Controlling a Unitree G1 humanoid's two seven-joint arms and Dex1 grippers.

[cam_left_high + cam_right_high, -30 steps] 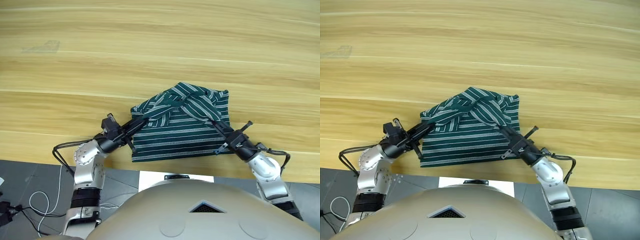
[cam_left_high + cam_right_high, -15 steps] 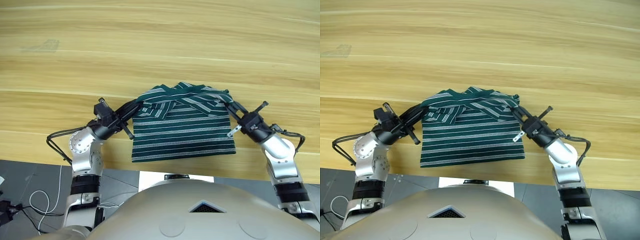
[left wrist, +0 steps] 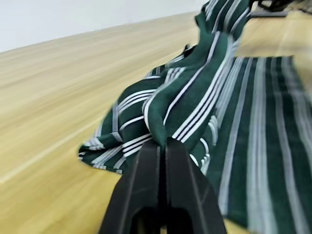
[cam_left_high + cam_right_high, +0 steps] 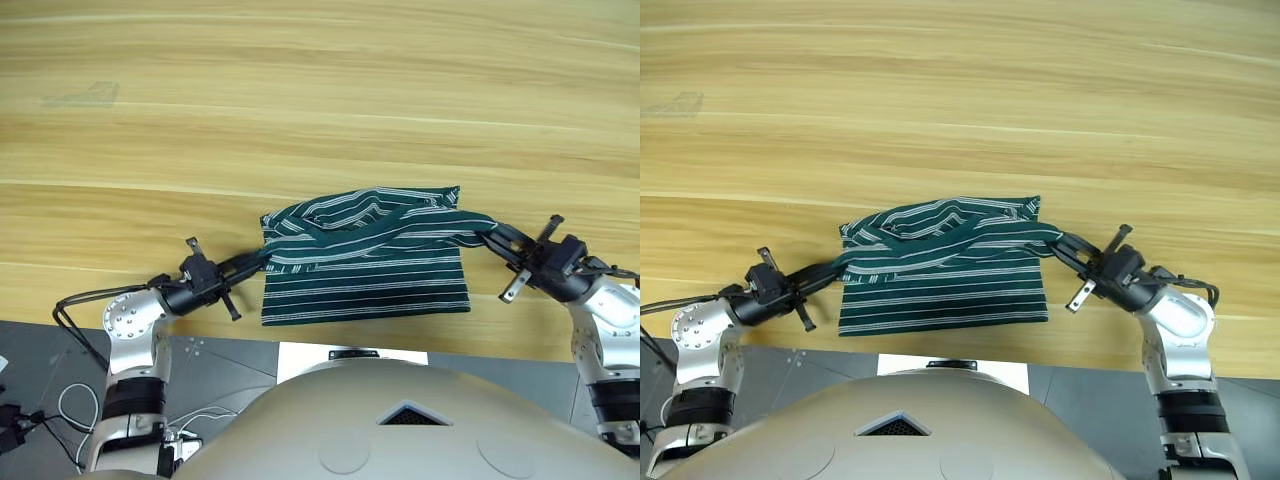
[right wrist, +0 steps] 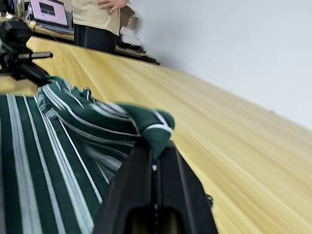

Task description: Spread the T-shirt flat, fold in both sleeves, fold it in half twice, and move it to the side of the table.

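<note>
A dark green T-shirt (image 4: 365,270) with white stripes lies partly folded near the front edge of the wooden table (image 4: 300,90). Its upper layer is lifted and stretched into a band between both grippers. My left gripper (image 4: 262,256) is shut on the shirt's left end, just off its left edge; the pinch shows close up in the left wrist view (image 3: 160,142). My right gripper (image 4: 487,228) is shut on the right end, past the shirt's right edge, with the cloth bunched above its fingers (image 5: 155,146). The lower layer rests flat on the table.
The table's front edge (image 4: 200,325) runs just below the shirt, with grey floor and cables (image 4: 60,410) beyond it. Bare wood stretches far behind and to both sides of the shirt.
Both grippers have moved outward, the left to the left and the right to the right, pulling the lifted layer from a bunched mound into a taut band across the shirt.
</note>
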